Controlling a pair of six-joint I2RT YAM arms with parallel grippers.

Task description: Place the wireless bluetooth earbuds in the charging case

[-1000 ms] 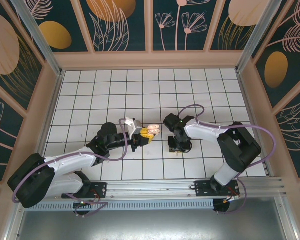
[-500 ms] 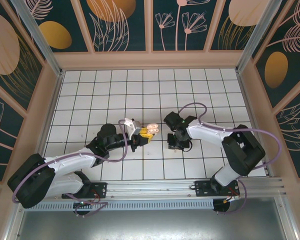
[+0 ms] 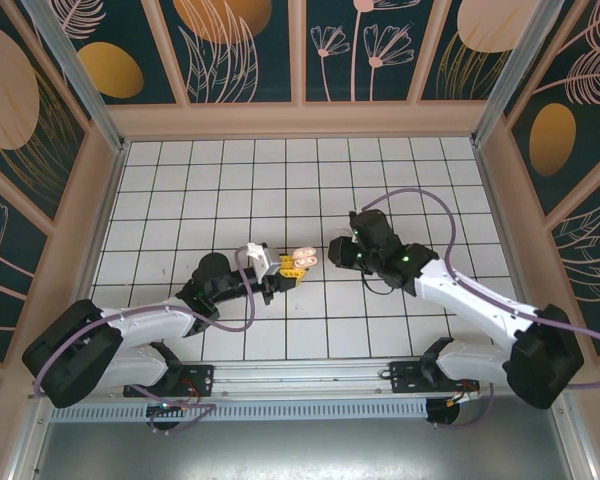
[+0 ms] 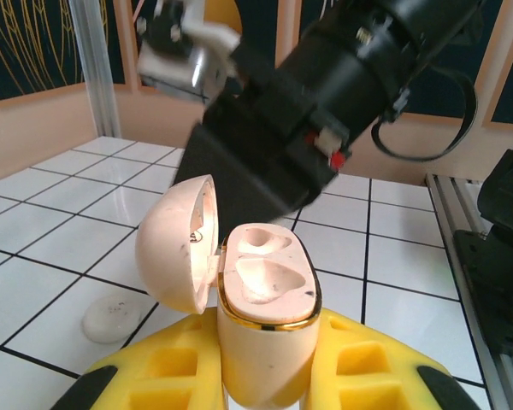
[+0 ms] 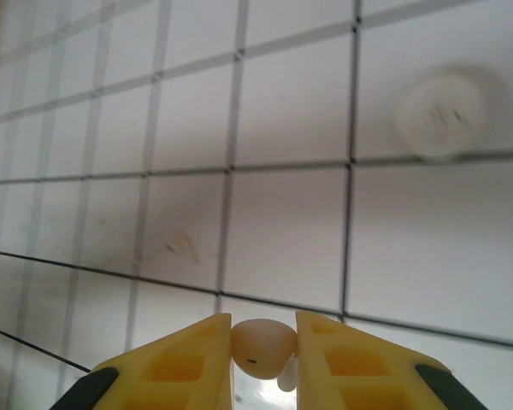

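Transfer in hand: right gripper (image 5: 263, 331) jaws clamp an earbud (image 5: 258, 346) near the open charging case (image 4: 269, 295), itself clamped by the left gripper (image 4: 267, 376). Next, align over an empty well.

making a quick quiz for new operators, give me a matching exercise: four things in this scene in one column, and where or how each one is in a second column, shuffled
Things
1. charging case
2. earbud
3. case lid
4. round white piece

Place or state
a. lying on the tiled floor
b. swung open
c. pinched in the right gripper
d. held in the left gripper

Right pairs: 1-d, 2-c, 3-b, 4-a
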